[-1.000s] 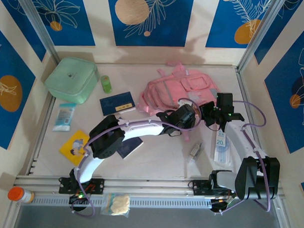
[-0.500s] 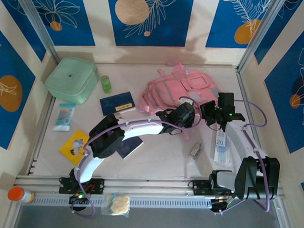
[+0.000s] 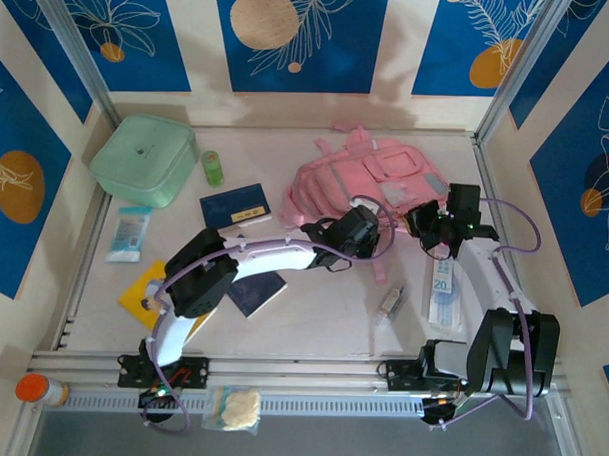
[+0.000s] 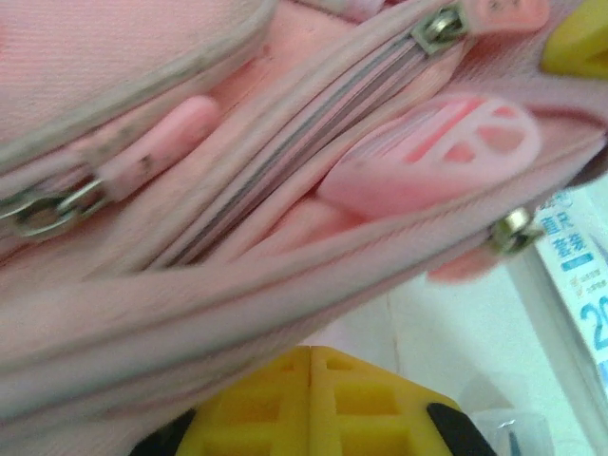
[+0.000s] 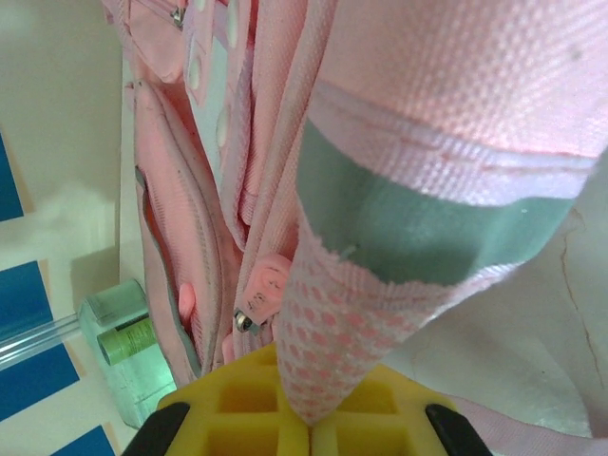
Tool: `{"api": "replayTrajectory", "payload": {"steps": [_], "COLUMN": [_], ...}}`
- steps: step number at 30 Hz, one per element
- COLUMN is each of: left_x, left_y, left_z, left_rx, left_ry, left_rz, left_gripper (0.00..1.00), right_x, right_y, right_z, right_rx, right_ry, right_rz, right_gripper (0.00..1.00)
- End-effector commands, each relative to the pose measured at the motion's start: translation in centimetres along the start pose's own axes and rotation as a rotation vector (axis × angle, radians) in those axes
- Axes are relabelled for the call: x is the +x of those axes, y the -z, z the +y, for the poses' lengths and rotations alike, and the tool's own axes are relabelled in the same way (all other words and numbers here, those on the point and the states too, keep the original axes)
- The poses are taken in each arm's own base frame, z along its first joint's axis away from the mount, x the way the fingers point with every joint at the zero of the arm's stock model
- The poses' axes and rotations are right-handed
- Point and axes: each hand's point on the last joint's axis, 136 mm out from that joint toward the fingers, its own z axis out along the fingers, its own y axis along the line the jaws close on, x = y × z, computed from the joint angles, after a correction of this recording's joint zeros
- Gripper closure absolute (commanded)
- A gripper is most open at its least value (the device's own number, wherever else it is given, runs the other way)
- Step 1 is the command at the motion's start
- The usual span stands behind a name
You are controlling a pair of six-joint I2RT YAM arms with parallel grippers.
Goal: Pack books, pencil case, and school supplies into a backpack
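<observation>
Step in hand: opening the backpack (image 3: 377, 170), which lies at upper centre-right of the top view on the table (image 3: 321, 329). Nothing looks packed yet.

- The right gripper (image 5: 306, 404) is clenched on a fold of the backpack's mesh-and-webbing edge, holding it up.
- The left gripper (image 4: 311, 375) has its jaws closed flat together, right against the bag's zip (image 4: 313, 104). The close view is blurry, so whether it pinches a pull or fabric is unclear.
- The navy books (image 3: 235, 204) sit left of the bag, with the second one under the left arm.
- The yellow book (image 3: 142, 294) is at lower left.
- The clear-grey piece (image 3: 389, 301) and the white-blue packet (image 3: 444, 293) are at lower right.

Next move: the left gripper needs a sure hold on a zip pull, then a drag along the track while the right gripper keeps the fabric taut.
</observation>
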Motion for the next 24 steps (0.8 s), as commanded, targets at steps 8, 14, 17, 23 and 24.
{"api": "replayTrajectory", "payload": {"steps": [8,14,17,23,24], "left_x": [-1.7,-2.7,-3.0,-2.9,-3.0], "left_y": [1.6,1.0,0.5,-0.2,-0.3], "left_z": [-3.4,-5.4,-4.7,-3.4,-3.4], "left_rx": [0.216,0.236,0.188,0.089,0.077], "left_ry": [0.018,0.099,0.128,0.167,0.163], "left_rz": [-0.008,-0.024,-0.041,-0.042,-0.039], "left_gripper": [1.00,0.75,0.63,0.56,0.55], "right_x": [0.8,1.3,1.6,1.9,1.9], "right_y": [0.8,0.7,0.7,1.0,0.9], "right_z": [2.5,2.6,2.9,3.5,3.4], "right_rx": [-0.093,-0.091,-0.086,-0.084,-0.084], "right_ry": [0.021,-0.032,-0.029,-0.015,-0.019], "right_rz": [0.048,0.063,0.070,0.071,0.071], "right_gripper": [1.00,1.00,1.00,1.00,1.00]}}
